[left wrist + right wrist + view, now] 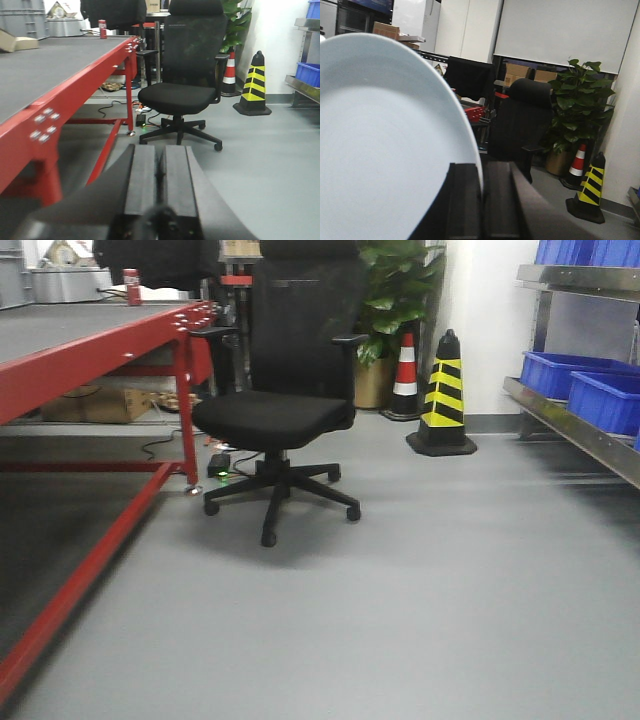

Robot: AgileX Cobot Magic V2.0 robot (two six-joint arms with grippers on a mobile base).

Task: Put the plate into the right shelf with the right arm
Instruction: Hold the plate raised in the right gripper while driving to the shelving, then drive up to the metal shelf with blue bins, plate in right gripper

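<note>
The white plate fills the left of the right wrist view, faintly bluish, held on edge. My right gripper is shut on the plate's rim, one dark finger on each side. The right shelf is a steel rack at the right edge of the front view, with blue bins on its ledge; a corner of it shows in the left wrist view. My left gripper is shut and empty, pointing straight ahead. Neither gripper shows in the front view.
A black office chair stands mid-floor. A red-framed table runs along the left. A yellow-black cone, an orange-white cone and a potted plant stand by the far wall.
</note>
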